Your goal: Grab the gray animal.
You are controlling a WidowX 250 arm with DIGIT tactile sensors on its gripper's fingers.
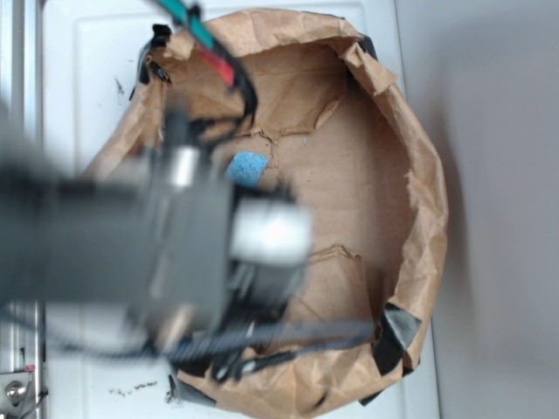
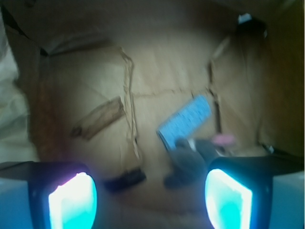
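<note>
Just ahead of the right fingertip (image 2: 228,198) in the wrist view, on the brown paper floor (image 2: 162,71), touching the blue sponge (image 2: 185,120): gray animal (image 2: 190,160). Probably soft, light, squashy; best pinched across the plump body, not the pink-lined ear. Gripper (image 2: 150,200) spread wide, holding nothing.

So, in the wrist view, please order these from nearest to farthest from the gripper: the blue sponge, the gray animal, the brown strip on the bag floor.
Gripper, jaws apart:
1. gray animal, just ahead, beside the right-hand finger in the picture.
2. blue sponge, just beyond the animal, slightly right of centre.
3. brown strip, on the left of the bag floor; only a little farther than the sponge.
</note>
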